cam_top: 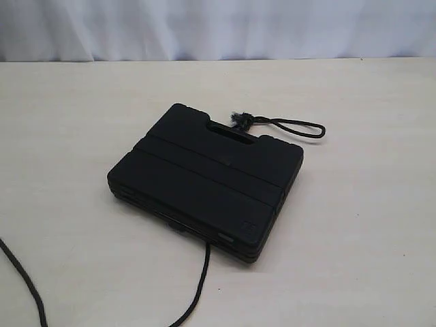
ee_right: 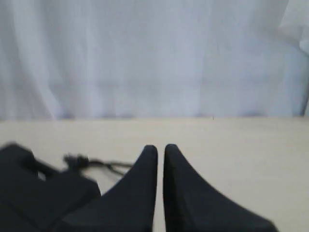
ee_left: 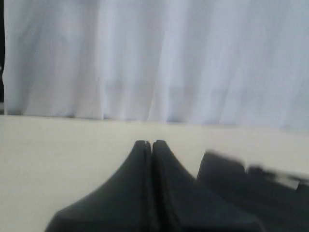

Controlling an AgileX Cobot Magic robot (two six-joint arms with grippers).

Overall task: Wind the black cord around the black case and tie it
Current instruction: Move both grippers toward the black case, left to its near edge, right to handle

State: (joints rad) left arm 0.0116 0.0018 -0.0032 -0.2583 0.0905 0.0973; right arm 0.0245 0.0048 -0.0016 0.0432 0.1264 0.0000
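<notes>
Bearing case: beige tbl; curtain behind

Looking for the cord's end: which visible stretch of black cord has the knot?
The black cord stretch by the handle slot of the black case: it has a frayed knot and loop. The stretches at the case's near edge and far left are plain.
</notes>
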